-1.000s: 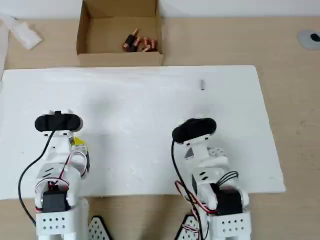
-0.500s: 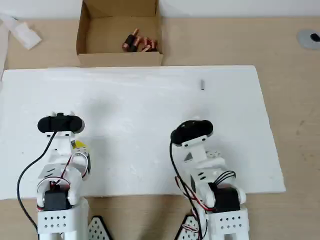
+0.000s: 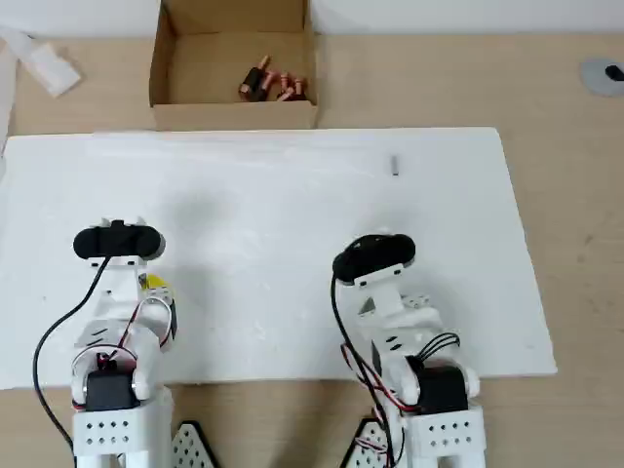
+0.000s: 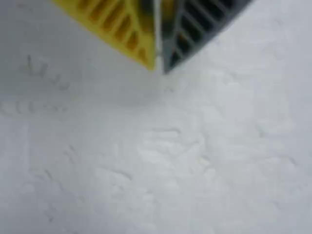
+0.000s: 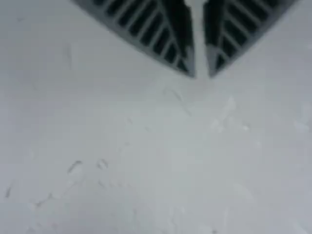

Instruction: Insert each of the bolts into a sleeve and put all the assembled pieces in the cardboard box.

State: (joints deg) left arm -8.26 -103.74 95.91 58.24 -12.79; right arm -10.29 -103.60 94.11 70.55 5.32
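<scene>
While both arms sit low at the near edge of the table (image 3: pixel 575 292), here's the count: two arms, one cardboard box (image 3: pixel 166 68), one loose small grey part (image 3: pixel 395 166), and a cluster of assembled pieces (image 3: pixel 273 85).

The box stands open by the far edge of the table, its front wall touching the far edge of the white sheet (image 3: pixel 253 195). The copper-and-black pieces lie bunched against the box's front wall, toward its right corner. At least three, but they overlap too much for a firm number.

The grey part lies alone on the sheet, close to its far edge and toward the far right corner, well apart from either arm.

The left gripper (image 4: pixel 158 68) has its yellow finger (image 4: pixel 117 29) and dark finger (image 4: pixel 200 24) pressed tip to tip, holding nothing, just above bare sheet. The right gripper (image 5: pixel 200 74) shows a thin slit between two dark fingers, nothing between them.

Off the sheet, a white scrap (image 3: pixel 44 58) sits at the far left corner and a grey disc (image 3: pixel 600 76) at the right edge.
</scene>
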